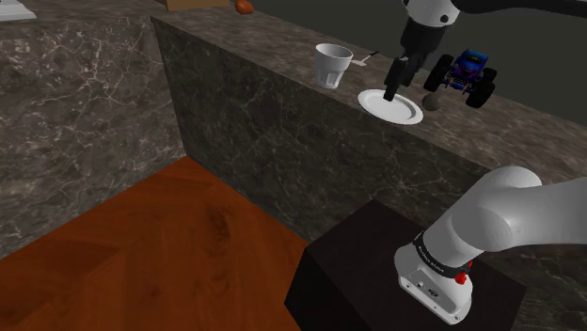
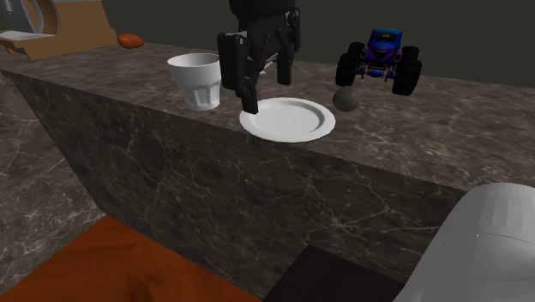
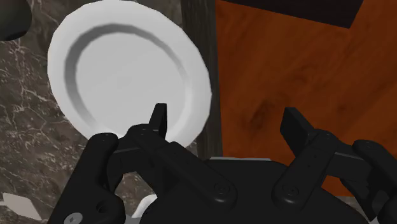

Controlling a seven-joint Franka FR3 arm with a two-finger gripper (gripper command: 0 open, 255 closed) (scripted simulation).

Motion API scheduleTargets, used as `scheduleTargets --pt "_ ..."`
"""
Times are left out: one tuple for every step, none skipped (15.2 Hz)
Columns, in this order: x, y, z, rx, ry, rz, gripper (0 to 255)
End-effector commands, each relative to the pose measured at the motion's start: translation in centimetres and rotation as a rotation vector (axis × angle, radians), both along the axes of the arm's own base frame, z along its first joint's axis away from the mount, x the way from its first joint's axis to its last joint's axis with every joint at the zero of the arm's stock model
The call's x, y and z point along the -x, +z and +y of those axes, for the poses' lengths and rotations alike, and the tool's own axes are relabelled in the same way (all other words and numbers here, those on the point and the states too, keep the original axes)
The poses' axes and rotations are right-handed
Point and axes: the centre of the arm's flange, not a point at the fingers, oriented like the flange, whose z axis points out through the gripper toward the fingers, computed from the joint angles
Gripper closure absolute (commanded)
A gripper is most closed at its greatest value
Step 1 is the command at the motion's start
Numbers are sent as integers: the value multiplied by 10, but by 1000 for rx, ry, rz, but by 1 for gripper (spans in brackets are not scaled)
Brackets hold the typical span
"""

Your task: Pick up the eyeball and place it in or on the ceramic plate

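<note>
The eyeball is a dark grey ball (image 1: 434, 98) (image 2: 345, 100) resting on the marble counter, between the white plate (image 1: 406, 115) (image 2: 296, 123) (image 3: 127, 70) and a toy truck. Part of the ball (image 3: 11, 18) peeks in beyond the plate in the wrist view. My gripper (image 1: 395, 83) (image 2: 266, 86) (image 3: 226, 118) hangs open and empty above the plate's front rim, at the counter's edge. One finger is over the plate, the other over the drop to the floor. The ball sits apart from the gripper, on the plate's far side.
A white cup (image 1: 332, 64) (image 2: 197, 79) stands close beside the plate. A blue toy truck (image 1: 468, 75) (image 2: 381, 58) with big black wheels is just behind the ball. An orange object (image 1: 245, 7) (image 2: 129, 39) lies far along the counter. Wooden floor (image 3: 305, 57) lies below the counter's edge.
</note>
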Motion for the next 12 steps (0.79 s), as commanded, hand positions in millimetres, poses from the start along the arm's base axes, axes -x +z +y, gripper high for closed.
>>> scheduleTargets --pt "0 0 0 0 0 0 0" --pt "4 -3 -12 6 13 -5 0" --pt "8 -6 -23 12 26 -11 0" --pt "12 -9 -35 17 40 -16 0" --pt "16 -11 -47 23 53 -21 0" --pt "19 -14 -59 29 66 -26 0" --pt "23 -17 -71 35 79 -32 0" --pt "26 -20 -83 41 92 -37 0" --pt "29 -22 -95 47 106 -42 0" --pt "32 -25 -108 52 119 -47 0" --pt "34 -27 -120 58 132 -53 0" --pt "37 -30 -132 64 145 -58 0"
